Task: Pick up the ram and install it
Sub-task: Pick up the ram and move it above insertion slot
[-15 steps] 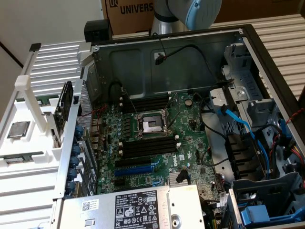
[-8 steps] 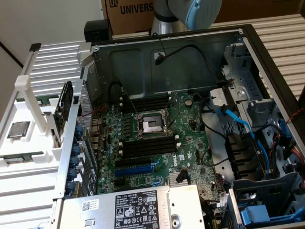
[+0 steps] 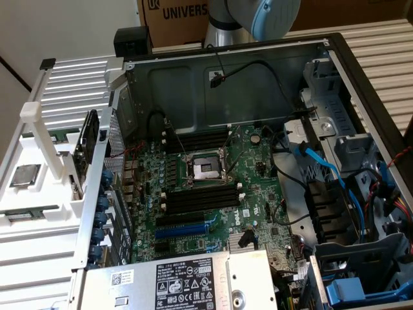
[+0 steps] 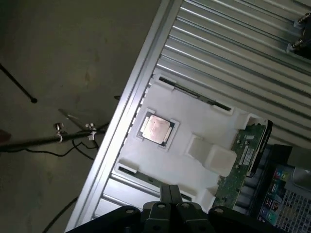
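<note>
Fingers of the black gripper [image 4: 170, 188] are pressed together with nothing between them, their tips seen over the rim of a white moulded plastic tray [image 4: 194, 121]. Past the tips the tray's flat middle is bare, open room. Farther on, a square silver processor chip [image 4: 156, 129] sits in its own pocket. An expansion card, a long narrow green circuit board with a small white label, stands on its long edge at the tray's end nearest the computer case. One ram stick is right at the closed tips and the other is across the tray beyond the chip, with raised white holder blocks [image 4: 214, 158] just beside them. On the side away from the case the tray ends close to the edge of the ribbed aluminium table [image 4: 233, 53]. Beyond that edge lies dark floor [image 4: 58, 58] with cables and a thin stand.

In the exterior view, take the motherboard's square metal processor socket [image 3: 205, 169] as the dial's centre. The expansion card stands at nine o'clock, close against the perforated steel panel [image 3: 115, 139] of the open grey case, so that face has little room; its other face looks onto the tray. The chip lies farther out at nine. Long black plastic memory slots [image 3: 197, 139] lie at twelve and six, right beside the socket. Blue cables [image 3: 329, 171] crowd three o'clock, and the arm's pale-blue-capped joint [image 3: 274, 16] hangs at one o'clock, past the case's far wall.
</note>
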Tool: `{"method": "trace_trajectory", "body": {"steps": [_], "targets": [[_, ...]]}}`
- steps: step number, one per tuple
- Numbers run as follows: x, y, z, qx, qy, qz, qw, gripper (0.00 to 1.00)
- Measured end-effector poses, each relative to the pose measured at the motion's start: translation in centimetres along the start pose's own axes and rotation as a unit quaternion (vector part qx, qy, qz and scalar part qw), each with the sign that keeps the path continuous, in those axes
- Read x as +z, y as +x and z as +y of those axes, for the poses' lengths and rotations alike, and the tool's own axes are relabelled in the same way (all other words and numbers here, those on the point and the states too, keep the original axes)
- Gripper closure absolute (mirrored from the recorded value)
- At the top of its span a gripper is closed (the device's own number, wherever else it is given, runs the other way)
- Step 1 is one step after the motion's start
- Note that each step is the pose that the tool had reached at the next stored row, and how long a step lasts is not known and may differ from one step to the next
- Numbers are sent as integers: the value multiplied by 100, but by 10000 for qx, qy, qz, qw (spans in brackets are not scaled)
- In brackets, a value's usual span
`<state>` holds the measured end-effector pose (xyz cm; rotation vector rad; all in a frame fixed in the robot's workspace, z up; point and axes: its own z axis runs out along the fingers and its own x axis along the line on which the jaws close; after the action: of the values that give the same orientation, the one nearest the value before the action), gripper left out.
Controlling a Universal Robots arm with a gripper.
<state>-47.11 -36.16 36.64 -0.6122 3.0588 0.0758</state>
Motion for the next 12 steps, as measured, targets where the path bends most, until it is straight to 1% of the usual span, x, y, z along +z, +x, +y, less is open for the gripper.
{"method": "trace_trajectory", "body": {"steps": [3, 6, 9, 12], "targets": [[1, 1, 0, -260, -8, 11, 9997, 90], [1, 1, 0, -532, -16, 22, 9986, 90], [1, 1, 1, -809, -25, 35, 9967, 90], [0, 1, 0, -1080, -33, 47, 9941, 90]]}}
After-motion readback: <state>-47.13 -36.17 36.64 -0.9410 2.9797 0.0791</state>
